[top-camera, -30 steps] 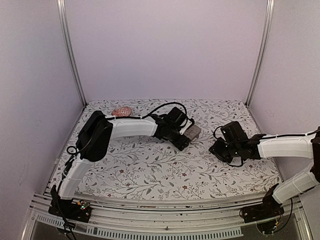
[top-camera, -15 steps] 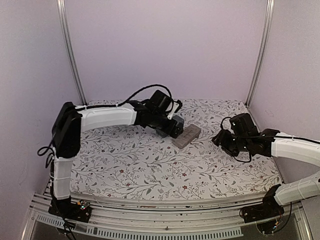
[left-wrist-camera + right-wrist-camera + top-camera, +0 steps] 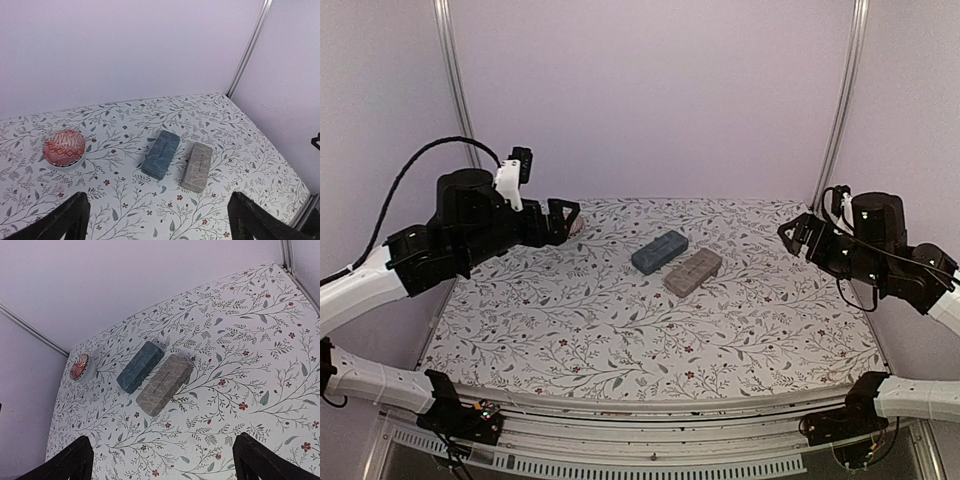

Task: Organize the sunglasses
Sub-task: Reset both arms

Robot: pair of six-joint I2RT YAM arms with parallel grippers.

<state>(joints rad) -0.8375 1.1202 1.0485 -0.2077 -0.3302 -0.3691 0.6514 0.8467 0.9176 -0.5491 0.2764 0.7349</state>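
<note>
Sunglasses are judged stowed (none is seen) in the shut blue case (image 3: pixel 659 251) and tan case (image 3: pixel 692 271), with left gripper (image 3: pixel 157 197) and right gripper (image 3: pixel 162 440) held spread, empty.

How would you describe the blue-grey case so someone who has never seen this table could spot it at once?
Look at the floral-patterned table: toward its back wall, two oblong cases lie side by side. The blue-grey case is the one nearer the red patterned bowl; its neighbour, the tan-grey case, has the same shape but a sandy colour.
</note>
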